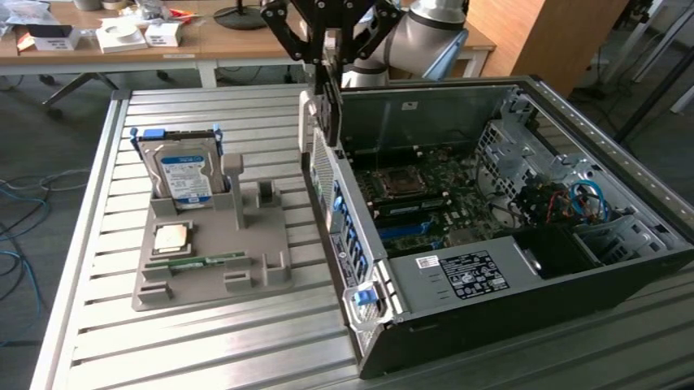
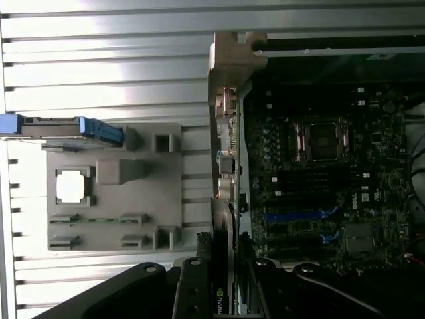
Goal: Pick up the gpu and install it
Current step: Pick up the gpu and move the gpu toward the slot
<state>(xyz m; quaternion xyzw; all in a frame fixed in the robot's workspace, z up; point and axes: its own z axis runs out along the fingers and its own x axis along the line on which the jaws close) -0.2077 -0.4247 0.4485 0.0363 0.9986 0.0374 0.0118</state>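
My gripper [image 1: 328, 55] hangs above the rear wall of the open computer case [image 1: 456, 284], shut on the gpu [image 1: 323, 114]. The card hangs on edge below the fingers, its silver end bracket toward the exterior view's far side, just over the case's back panel. In the wrist view the gpu [image 2: 222, 292] sits clamped between the two black fingers [image 2: 192, 289], seen edge-on with a small logo on it. The motherboard [image 2: 319, 193], with its blue and black slots, lies inside the case beside the card.
A grey fixture tray [image 1: 211, 260] on the slatted metal table holds an upright hard drive [image 1: 184, 175], a processor chip [image 1: 174, 237] and a memory stick [image 1: 195, 262]. A drive cage and cables fill the case's right side. A wooden desk stands behind.
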